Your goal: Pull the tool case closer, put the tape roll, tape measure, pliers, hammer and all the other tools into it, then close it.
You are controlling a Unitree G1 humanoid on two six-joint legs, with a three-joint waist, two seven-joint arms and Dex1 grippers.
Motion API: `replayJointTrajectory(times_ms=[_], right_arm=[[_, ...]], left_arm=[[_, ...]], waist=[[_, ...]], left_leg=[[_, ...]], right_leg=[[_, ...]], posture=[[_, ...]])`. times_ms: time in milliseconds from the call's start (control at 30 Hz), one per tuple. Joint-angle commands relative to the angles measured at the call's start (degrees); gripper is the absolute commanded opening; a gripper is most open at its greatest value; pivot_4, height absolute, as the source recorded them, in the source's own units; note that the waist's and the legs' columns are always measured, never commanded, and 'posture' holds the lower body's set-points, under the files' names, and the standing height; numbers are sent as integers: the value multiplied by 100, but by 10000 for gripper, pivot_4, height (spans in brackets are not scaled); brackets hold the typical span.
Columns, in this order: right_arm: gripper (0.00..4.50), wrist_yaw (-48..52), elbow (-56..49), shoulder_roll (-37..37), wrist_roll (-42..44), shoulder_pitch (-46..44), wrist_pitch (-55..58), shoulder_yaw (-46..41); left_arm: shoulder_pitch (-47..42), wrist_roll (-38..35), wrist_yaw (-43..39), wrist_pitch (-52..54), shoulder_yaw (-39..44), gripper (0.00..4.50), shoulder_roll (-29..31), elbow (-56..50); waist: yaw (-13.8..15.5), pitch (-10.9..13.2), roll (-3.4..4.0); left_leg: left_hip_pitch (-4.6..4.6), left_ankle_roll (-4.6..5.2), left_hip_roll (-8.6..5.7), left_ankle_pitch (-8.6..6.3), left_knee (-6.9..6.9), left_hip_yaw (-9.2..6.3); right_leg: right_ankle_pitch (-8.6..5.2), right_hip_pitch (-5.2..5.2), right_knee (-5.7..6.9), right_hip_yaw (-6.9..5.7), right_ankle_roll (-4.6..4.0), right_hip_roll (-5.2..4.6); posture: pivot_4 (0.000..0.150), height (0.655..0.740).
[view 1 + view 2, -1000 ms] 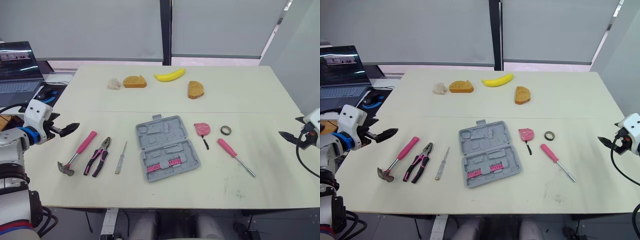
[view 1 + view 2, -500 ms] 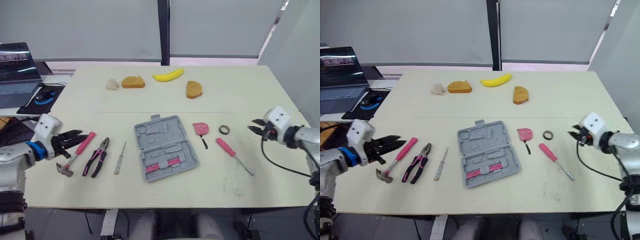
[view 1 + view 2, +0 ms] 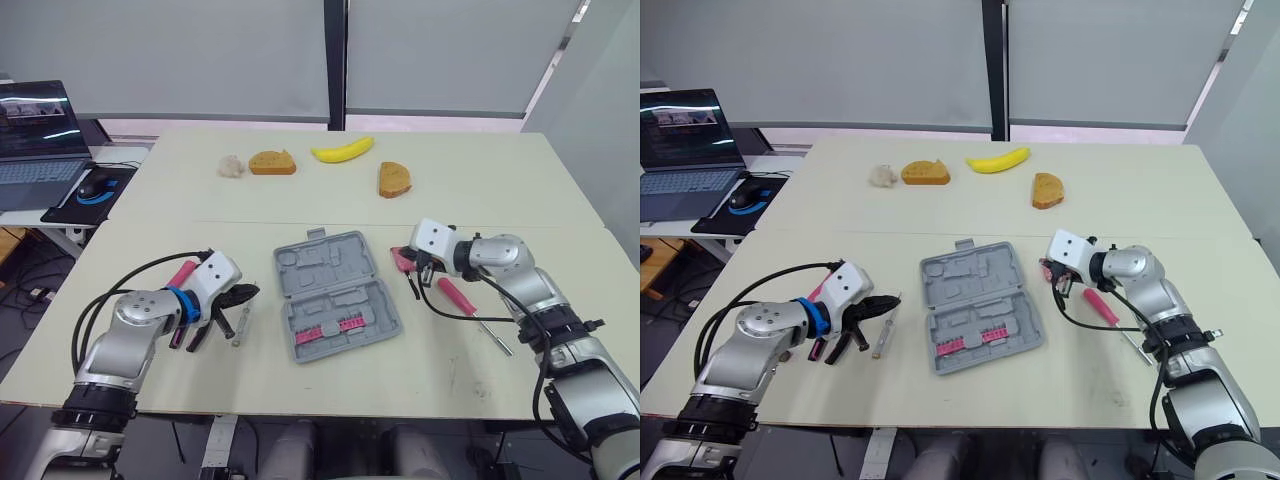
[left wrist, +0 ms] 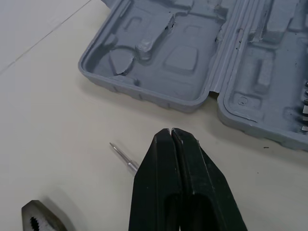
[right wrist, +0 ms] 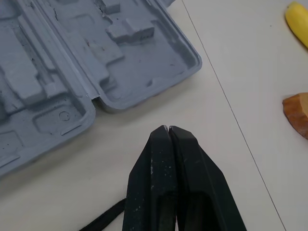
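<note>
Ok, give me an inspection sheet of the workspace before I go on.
Surface: pale table, faint marks near the front.
Job's things: tool case open and flat, pink bits in its near half; hammer, pliers and small screwdriver on its left; tape measure and pink screwdriver on its right.
Clutter: banana, two bread pieces, pale lump at the far side.
Grippers: left gripper shut, over the small screwdriver; right gripper shut, by the tape measure.
Cables: left arm cable and right arm cable, black, looping.
Surroundings: laptop and mouse on the left; blinds behind.
</note>
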Motion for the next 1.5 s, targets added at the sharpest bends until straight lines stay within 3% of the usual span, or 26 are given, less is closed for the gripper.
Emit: replayJointTrajectory(times_ms=[33, 333, 733, 1100, 1500], right_arm=[[95, -186, 475, 222, -284, -362, -453, 216], [95, -281, 1680, 564, -830, -756, -1073, 680], [95, -79, 2066, 914, -891, -911, -1200, 740], [95, 953, 799, 784, -653, -316, -505, 736], [95, 1119, -2205, 219, -432, 1569, 1191, 476]], left_arm=[[-222, 162, 105, -125, -197, 0, -205, 130], [-532, 662, 296, -268, -701, 0, -553, 515], [-733, 883, 261, -297, -886, 0, -786, 684], [-984, 990, -309, -279, -1256, 0, -966, 632], [-863, 1203, -896, -487, -1639, 0, -849, 398]], waist=[[-4, 0, 0], [-15, 0, 0], [-23, 0, 0], [-17, -1, 0], [6, -2, -1]], left_leg=[[0, 0, 0, 0, 1, -2], [-1, -24, -1, 14, 4, -2], [0, -28, 2, 17, 4, -6], [0, -28, 2, 16, 5, -7], [0, -8, 0, 3, 6, -14]], right_leg=[[1, 0, 0, -1, 0, 2], [3, 1, 0, 2, 1, 25], [4, -1, 3, 5, -1, 32], [4, -1, 3, 4, 0, 34], [3, 3, 0, 2, 0, 34]], posture=[[1500, 7400], [1500, 7400], [1500, 7400], [1500, 7400], [1500, 7400]])
